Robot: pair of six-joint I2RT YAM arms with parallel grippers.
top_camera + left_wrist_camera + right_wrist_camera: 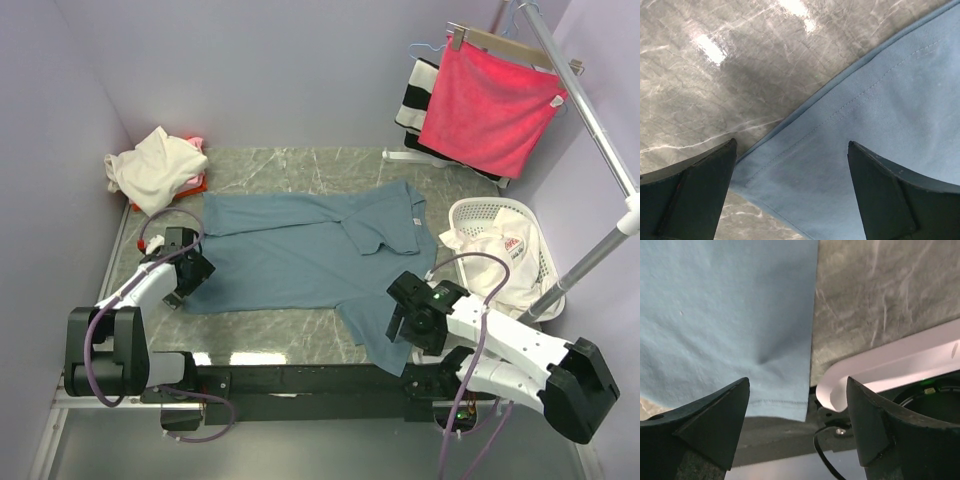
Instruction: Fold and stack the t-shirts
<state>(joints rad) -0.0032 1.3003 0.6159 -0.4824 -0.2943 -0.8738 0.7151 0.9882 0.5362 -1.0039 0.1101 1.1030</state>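
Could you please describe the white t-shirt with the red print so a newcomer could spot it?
Look to the right edge of the grey marbled table, where a white laundry basket stands. The white t-shirt lies in it; alone among the shirts, it bears red print.

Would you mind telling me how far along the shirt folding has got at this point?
Early. Done: the blue-grey t-shirt lies spread out, its far side folded in. In hand: the left gripper and right gripper hover open at its edges. Left: the remaining folds, plus the crumpled cream shirt and the white printed shirt in the basket; no stack yet.
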